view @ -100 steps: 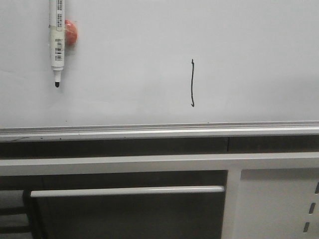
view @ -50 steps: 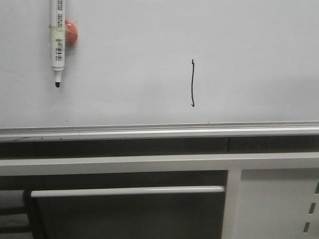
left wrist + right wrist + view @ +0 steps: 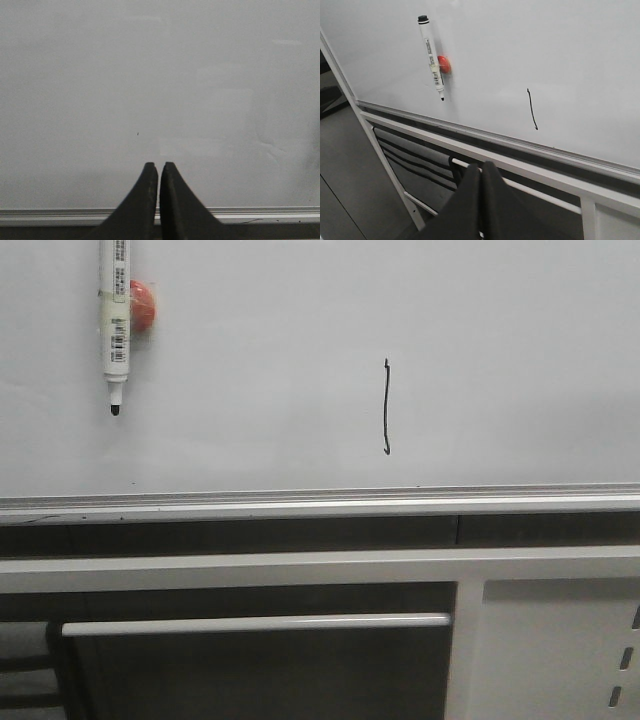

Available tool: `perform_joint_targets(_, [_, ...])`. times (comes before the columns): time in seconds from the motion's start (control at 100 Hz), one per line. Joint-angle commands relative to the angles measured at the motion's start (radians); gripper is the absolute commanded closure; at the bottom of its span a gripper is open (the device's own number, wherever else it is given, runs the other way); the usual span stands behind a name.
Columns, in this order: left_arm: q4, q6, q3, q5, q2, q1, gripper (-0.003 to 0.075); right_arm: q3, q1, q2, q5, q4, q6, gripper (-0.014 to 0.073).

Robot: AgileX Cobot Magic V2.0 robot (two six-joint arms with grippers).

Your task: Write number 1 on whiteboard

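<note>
The whiteboard (image 3: 500, 350) fills the upper part of the front view, with its silver tray rail (image 3: 320, 502) along the lower edge. The number 1 (image 3: 386, 407) is a thin black wavy stroke on it; it also shows in the right wrist view (image 3: 532, 109). A white marker (image 3: 115, 320) hangs uncapped on the board beside a red magnet (image 3: 142, 305). My left gripper (image 3: 159, 166) is shut and empty, facing bare board (image 3: 160, 75). My right gripper (image 3: 481, 166) is shut and empty, low and back from the board (image 3: 580, 50). Neither gripper shows in the front view.
Below the rail stand a white frame bar (image 3: 320, 568), a white horizontal tube (image 3: 255, 624) and a white panel (image 3: 560, 650) at the right. In the right wrist view the marker (image 3: 431, 55), the magnet (image 3: 443, 65) and the board's left frame post (image 3: 380, 155) show.
</note>
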Motion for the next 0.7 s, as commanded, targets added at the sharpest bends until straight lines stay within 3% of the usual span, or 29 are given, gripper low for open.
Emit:
perform_joint_targets(0.0, [-0.008, -0.009, 0.041, -0.065, -0.023, 0.001, 0.0741, -0.025, -0.006, 0.010, -0.048, 0.030, -0.003, 0.0657])
perform_joint_targets(0.13, [-0.008, -0.009, 0.041, -0.065, -0.023, 0.001, 0.0741, -0.025, -0.006, 0.010, -0.066, 0.030, -0.005, 0.0657])
perform_joint_targets(0.25, [-0.008, -0.009, 0.041, -0.065, -0.023, 0.001, 0.0741, -0.010, -0.006, 0.010, -0.194, -0.033, 0.002, 0.0657])
perform_joint_targets(0.32, [-0.008, -0.009, 0.041, -0.065, -0.023, 0.001, 0.0741, 0.001, -0.012, 0.010, -0.303, -0.205, 0.166, 0.0657])
perform_joint_targets(0.35, [-0.008, -0.009, 0.041, -0.065, -0.023, 0.001, 0.0741, 0.005, -0.023, 0.010, -0.342, -0.353, 0.275, 0.0657])
perform_joint_targets(0.42, [-0.008, -0.009, 0.041, -0.065, -0.023, 0.001, 0.0741, 0.022, -0.059, 0.010, -0.373, -0.642, 0.536, 0.0657])
perform_joint_targets(0.47, [-0.008, -0.009, 0.041, -0.065, -0.023, 0.001, 0.0741, 0.033, -0.094, 0.010, -0.371, -0.757, 0.653, 0.0657])
perform_joint_targets(0.69, [-0.008, -0.009, 0.041, -0.065, -0.023, 0.001, 0.0741, 0.126, -0.316, 0.010, -0.394, -0.837, 0.678, 0.0657])
